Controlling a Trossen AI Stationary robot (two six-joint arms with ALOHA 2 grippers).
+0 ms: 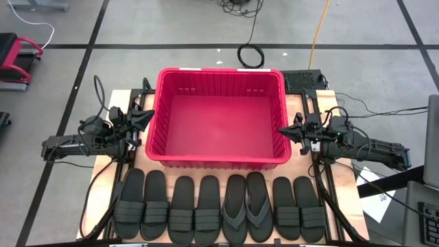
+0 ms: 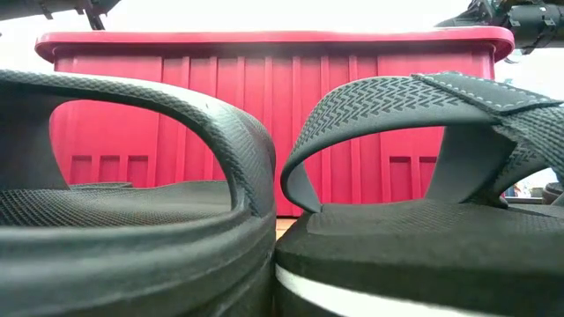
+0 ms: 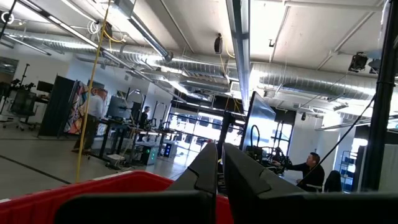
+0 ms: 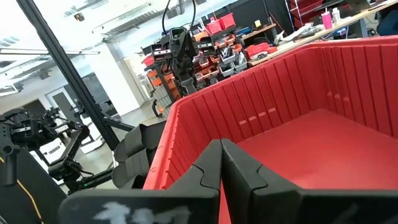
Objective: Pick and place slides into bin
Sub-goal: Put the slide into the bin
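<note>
Across the lower part of the high view, eight black slides [image 1: 219, 210] lie side by side in a row on the worktop [image 1: 104, 170], heels toward the red bin [image 1: 218, 118], which sits at centre frame. At the bin's left wall, the left end effector [image 1: 143, 118] is pinched nearly closed, holding nothing. At the right wall, the right end effector [image 1: 288, 130] is fully closed, also holding nothing.

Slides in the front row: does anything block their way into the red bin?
Nothing visible does. The eight slides lie in a row just in front of the bin, which is open-topped with nothing inside. Left gripper and right gripper sit shut at the bin's sides.
</note>
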